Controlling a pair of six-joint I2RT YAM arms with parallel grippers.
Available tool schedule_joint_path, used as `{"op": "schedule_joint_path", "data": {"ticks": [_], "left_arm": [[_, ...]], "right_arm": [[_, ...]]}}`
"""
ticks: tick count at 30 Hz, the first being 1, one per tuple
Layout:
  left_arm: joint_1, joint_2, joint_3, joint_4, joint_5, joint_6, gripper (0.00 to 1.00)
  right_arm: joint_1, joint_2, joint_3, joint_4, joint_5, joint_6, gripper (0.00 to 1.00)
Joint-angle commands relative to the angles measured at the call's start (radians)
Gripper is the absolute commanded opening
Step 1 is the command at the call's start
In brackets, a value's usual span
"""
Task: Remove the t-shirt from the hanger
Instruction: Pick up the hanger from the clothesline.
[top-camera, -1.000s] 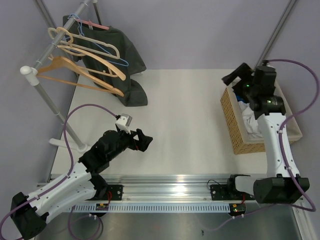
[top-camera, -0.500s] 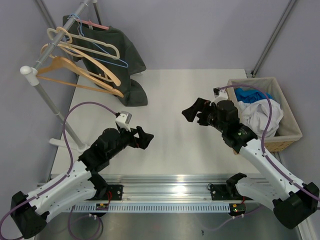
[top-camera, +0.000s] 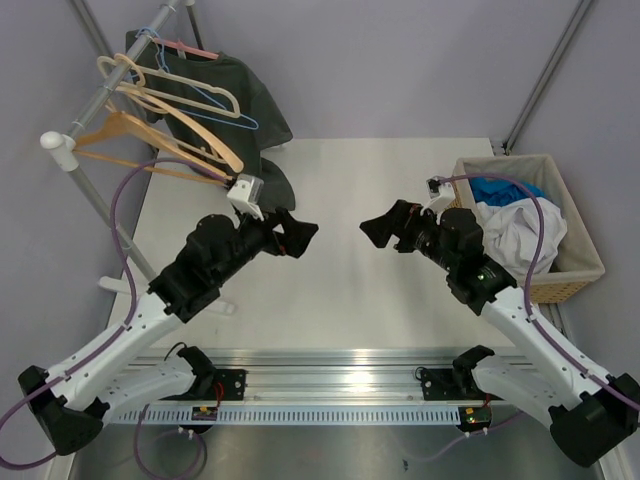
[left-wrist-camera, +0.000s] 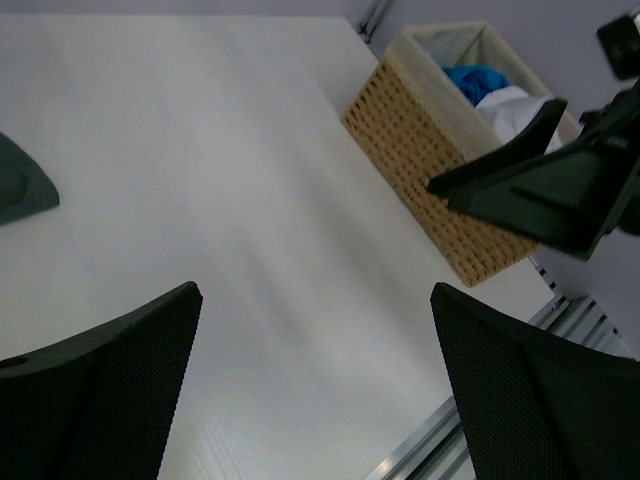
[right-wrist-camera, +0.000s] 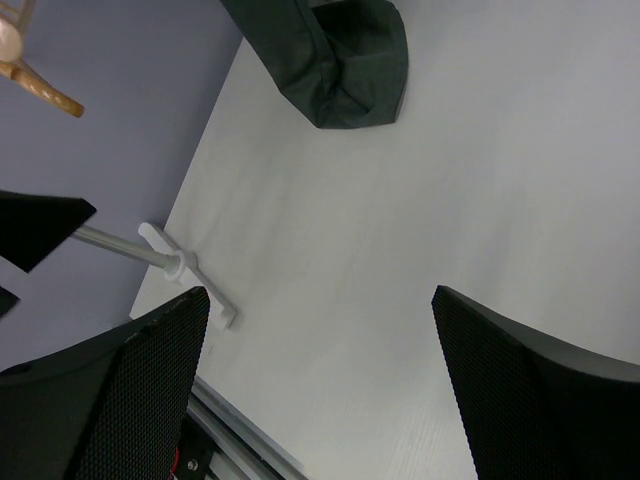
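A dark green t-shirt (top-camera: 245, 100) hangs at the far end of the rack, on a hanger whose pink shoulder (top-camera: 190, 48) shows above it. Its hem rests bunched on the table (top-camera: 278, 183). The hem also appears in the right wrist view (right-wrist-camera: 340, 50), and its edge in the left wrist view (left-wrist-camera: 20, 185). My left gripper (top-camera: 296, 234) (left-wrist-camera: 315, 295) hovers open over the table, beside and higher than the hem. My right gripper (top-camera: 384, 227) (right-wrist-camera: 320, 300) faces it from the right, open and holding nothing. A gap of bare table separates the two.
Several empty wooden and cream hangers (top-camera: 175, 140) and a thin blue one (top-camera: 232, 120) hang on the rack bar (top-camera: 100, 105). The rack's white foot (right-wrist-camera: 180, 265) stands at the table's left edge. A wicker basket (top-camera: 470, 260) with blue and white clothes sits at the right.
The right arm swung from above the basket to the table's middle, then nearly stopped. The left arm rose and moved forward toward the t-shirt's hem. Both grippers stayed open.
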Motion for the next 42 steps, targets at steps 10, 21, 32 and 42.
{"op": "schedule_joint_path", "data": {"ticks": [10, 21, 32, 42], "left_arm": [[-0.004, 0.426, 0.614, -0.074, -0.182, 0.106, 0.99], [0.018, 0.770, 1.085, 0.003, -0.599, 0.364, 0.99], [0.143, 0.986, 1.295, -0.001, -0.721, 0.255, 0.95], [0.255, 1.026, 1.272, -0.009, -0.719, 0.197, 0.95]], "right_arm": [[0.006, -0.031, -0.041, 0.063, 0.066, -0.027, 0.99], [0.006, -0.016, -0.033, 0.066, 0.014, -0.009, 0.99], [0.006, -0.021, -0.033, 0.067, -0.021, 0.010, 1.00], [0.006, 0.036, -0.019, 0.098, -0.084, 0.036, 0.99]]}}
